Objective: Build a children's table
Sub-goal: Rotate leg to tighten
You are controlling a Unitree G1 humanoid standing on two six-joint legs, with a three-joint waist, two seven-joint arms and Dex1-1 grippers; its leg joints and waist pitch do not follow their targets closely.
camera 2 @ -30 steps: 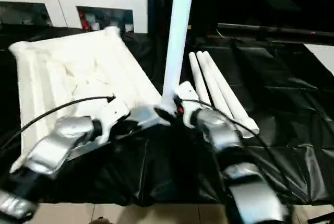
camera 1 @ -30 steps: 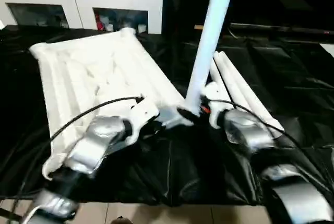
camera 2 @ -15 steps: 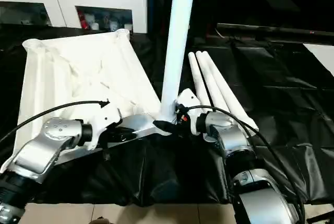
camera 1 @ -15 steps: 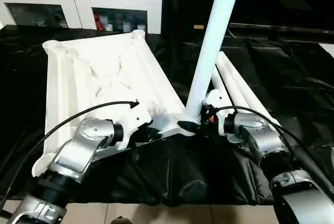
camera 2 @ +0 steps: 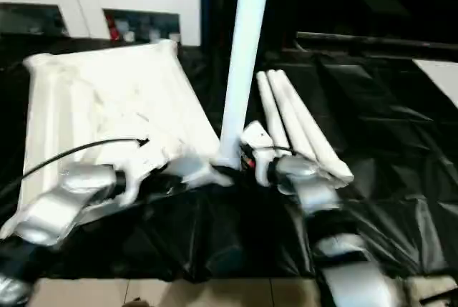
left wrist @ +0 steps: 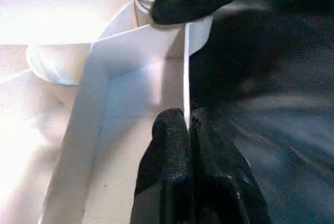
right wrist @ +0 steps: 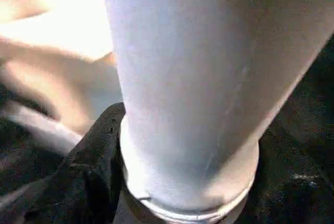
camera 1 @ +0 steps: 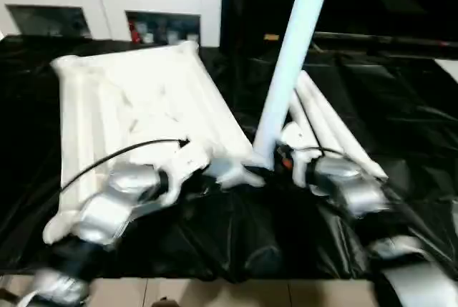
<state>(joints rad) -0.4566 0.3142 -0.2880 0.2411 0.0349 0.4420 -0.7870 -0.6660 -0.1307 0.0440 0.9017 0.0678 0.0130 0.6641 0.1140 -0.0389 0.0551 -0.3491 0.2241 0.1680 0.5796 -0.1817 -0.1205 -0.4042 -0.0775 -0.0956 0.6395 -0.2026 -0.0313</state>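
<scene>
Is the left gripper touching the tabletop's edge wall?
Touching. In the left wrist view the left gripper pinches the thin edge wall of the tabletop, one black finger on each side.

A thick white tube leg stands close up, a raised collar ringing its lower end. One of the black fingers lies against that collar. Behind is pale tabletop plastic and black sheeting.
</scene>
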